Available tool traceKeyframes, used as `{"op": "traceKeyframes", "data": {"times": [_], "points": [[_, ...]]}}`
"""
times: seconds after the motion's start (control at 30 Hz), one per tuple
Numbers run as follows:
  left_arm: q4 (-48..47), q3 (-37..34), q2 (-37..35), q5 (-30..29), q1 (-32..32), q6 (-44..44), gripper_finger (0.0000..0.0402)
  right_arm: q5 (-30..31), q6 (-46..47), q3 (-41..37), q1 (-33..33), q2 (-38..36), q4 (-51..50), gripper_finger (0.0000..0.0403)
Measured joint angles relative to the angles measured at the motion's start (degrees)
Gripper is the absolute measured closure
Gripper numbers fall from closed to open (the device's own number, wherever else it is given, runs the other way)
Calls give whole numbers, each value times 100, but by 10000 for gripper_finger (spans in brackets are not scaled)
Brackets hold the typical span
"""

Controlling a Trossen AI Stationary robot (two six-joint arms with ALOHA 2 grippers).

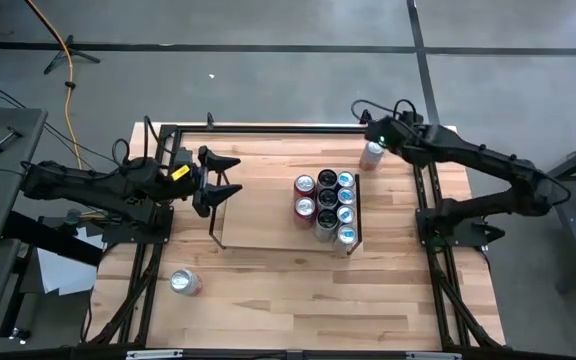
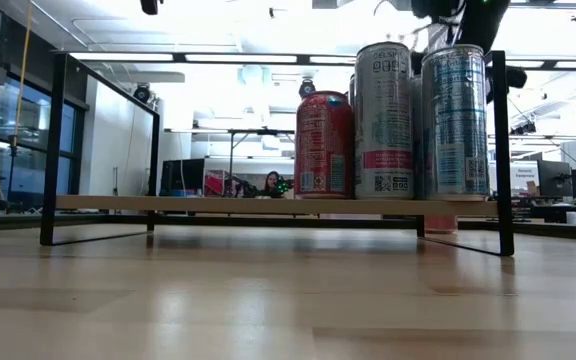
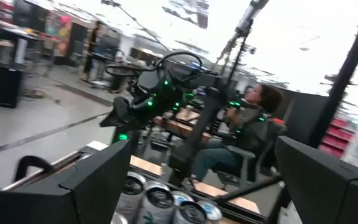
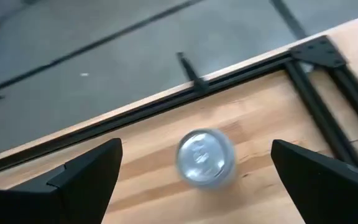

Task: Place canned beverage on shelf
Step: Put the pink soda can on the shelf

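On shelf (image 1: 268,215): 9 cans (image 1: 326,205) placed. Left on table (image 1: 268,300): 2 cans. Right gripper (image 4: 197,165) wide above 1 can (image 4: 205,157); left gripper (image 1: 226,178) wide, empty.

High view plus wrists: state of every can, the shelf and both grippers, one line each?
left gripper: open, empty, over the shelf's left end
right gripper: open, above the upright can
upright can: standing on the tabletop, off the shelf
lone can: on the tabletop, ungripped
shelf: left part bare
cluster of cans: upright on the shelf's right end
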Motion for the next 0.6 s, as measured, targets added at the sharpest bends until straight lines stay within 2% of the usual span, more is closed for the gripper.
{"op": "traceKeyframes", "data": {"times": [0.13,0.3,0.6], "points": [[1,0,0,-318,0,0,46,-207,-464,0,-510,290,129,4],[13,0,1,-601,0,0,46,-492,-879,0,-848,850,420,4],[15,0,1,-619,0,-13,46,-867,-1007,0,-1119,1959,394,4]]}}
